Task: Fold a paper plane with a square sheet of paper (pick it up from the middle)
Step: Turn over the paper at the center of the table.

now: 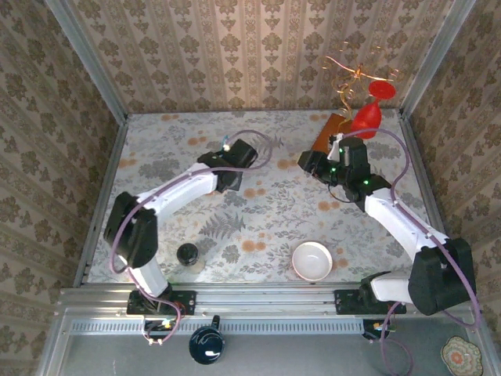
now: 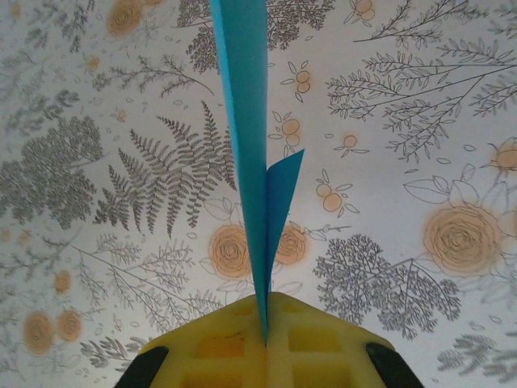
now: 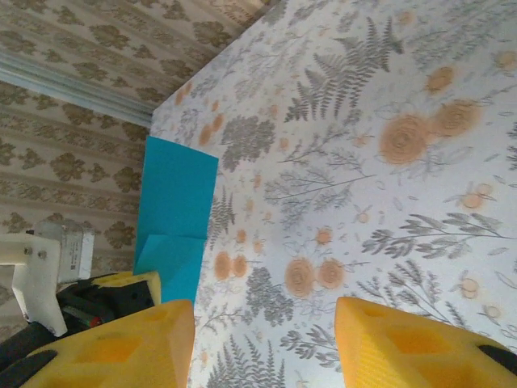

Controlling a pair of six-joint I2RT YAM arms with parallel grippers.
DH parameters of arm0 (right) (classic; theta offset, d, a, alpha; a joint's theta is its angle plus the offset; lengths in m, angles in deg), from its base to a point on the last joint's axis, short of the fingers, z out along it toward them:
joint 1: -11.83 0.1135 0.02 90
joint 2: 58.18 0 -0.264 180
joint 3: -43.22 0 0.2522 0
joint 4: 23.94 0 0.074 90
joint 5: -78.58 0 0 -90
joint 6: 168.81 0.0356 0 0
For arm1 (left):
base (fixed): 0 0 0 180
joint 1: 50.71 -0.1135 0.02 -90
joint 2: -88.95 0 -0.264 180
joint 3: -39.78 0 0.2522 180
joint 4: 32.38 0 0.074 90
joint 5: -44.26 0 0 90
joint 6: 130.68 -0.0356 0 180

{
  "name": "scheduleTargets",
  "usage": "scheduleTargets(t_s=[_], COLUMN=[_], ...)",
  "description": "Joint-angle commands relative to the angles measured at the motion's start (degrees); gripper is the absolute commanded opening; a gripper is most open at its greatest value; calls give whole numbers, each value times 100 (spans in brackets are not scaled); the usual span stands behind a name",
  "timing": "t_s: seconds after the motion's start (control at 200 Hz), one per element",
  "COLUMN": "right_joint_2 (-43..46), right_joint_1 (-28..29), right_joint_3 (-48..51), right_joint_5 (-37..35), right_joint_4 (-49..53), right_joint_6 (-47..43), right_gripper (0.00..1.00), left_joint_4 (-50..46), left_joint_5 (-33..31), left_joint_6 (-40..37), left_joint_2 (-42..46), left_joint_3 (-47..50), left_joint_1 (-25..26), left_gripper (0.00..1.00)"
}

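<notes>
- The left hand [image 2: 266, 327] was closed tight on the teal sheet of paper [image 2: 245, 121], which was clamped edge-on between its yellow fingers [image 2: 210, 352].
- The sheet was mostly flat and held over the floral bench [image 2: 420, 162]. A small flap stood out to one side near the grip.
- The right hand [image 3: 262, 343] stood partly open, fingers apart, with nothing between them.
- In the right wrist view, the sheet lay apart from the right hand.

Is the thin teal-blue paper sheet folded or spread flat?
Mostly flat: the teal-blue paper sheet stands edge-on, pinched in the shut left claw, with one creased flap splaying out.
</notes>
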Motion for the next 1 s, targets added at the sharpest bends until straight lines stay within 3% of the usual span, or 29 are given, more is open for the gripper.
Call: scheduleTargets(t_s=[0.0,0.19,0.575,0.755,0.995], right_joint_2=[202,352,252,-326,-1737], right_joint_1=[-112,-207,-247,97,1200], right_joint_3=[147,242,221,-106,-983], right_joint_5=[-265,-436,-264,-111,-133], right_joint_4=[94,281,474,581,711], right_joint_6=[217,250,376,264,146], right_gripper=[50,50,50,49,45], left_joint_4=[-371,-166,908,1657,2290], left_joint_5=[-661,117,2917,3752,4273], left_joint_6=[-113,143,638,950,1467], left_joint_2=[-415,-934,-575,383,1589], left_joint_3=[-296,-327,219,939,2186], left_joint_1=[195,388,190,-297,-1411], left_gripper=[2,10,40,51,67])
